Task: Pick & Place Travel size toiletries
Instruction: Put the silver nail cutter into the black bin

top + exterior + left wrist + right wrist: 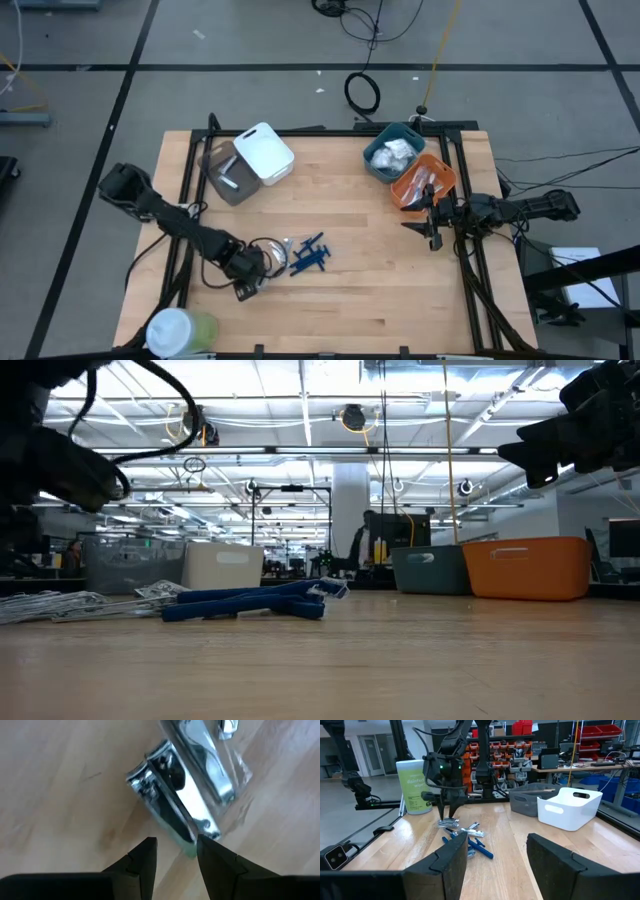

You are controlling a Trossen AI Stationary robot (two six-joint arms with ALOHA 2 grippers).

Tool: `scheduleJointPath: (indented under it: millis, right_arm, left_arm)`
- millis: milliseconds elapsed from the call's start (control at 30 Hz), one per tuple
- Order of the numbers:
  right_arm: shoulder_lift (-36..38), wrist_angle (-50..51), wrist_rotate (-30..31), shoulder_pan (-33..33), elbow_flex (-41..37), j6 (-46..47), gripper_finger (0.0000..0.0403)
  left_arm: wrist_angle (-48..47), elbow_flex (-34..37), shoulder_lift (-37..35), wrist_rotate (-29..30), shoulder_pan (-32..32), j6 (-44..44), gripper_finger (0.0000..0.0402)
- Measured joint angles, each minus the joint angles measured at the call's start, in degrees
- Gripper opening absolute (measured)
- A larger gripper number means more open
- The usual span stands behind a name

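Observation:
Several silver toiletries in clear packets (272, 250) lie flat on the wooden table, and a small heap of dark blue sticks (310, 256) lies right beside them. My left gripper (258, 262) hangs over the silver ones, pointing steeply down, open. In the left wrist view its fingertips (176, 857) stand on either side of the near end of one silver piece (182, 805), a little above it. In the right wrist view my left gripper (448, 815) hovers just above the pile (451, 823). My right gripper (432, 224) waits open at the table's right edge.
At the far left stand a white bin (265, 152) and a grey bin (228, 172). A teal bin (393, 152) and an orange bin (425, 180) stand at the far right, both holding items. A white-lidded green cup (180, 330) stands at the near left corner.

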State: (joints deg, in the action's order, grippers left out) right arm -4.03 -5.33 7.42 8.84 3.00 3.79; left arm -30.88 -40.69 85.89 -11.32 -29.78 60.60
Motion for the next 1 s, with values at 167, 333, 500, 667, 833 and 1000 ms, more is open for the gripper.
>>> scheduleJointPath:
  millis: [167,333,500,667,833,1000]
  right_arm:
    - [-0.01,0.01,0.02,0.0,0.0,0.0,0.0192]
    - [0.0,-0.01,0.02,-0.01,0.01,0.0,0.0194]
    - [-0.01,-0.01,0.01,-0.01,-0.01,0.0,0.0192]
    - [-0.02,0.01,0.02,-0.02,0.01,0.02,0.0192]
    - [-0.01,-0.01,0.01,-0.01,0.0,0.01,0.0194]
    - [0.0,-0.01,0.01,0.0,0.0,0.0,0.0193]
  left_arm:
    - [6.24,-0.04,2.51,-1.0,1.83,1.29,0.0136]
    - [9.67,-0.04,3.05,1.05,4.07,-0.85,0.0136]
    - [9.59,-0.07,3.03,6.64,6.03,-4.14,0.0136]
    - [7.04,-0.11,3.03,10.6,8.06,-5.16,0.0136]
    - [2.37,-0.2,2.96,13.34,9.65,-6.1,0.0136]
    - [1.32,-0.15,2.99,15.31,11.06,-6.62,0.0136]
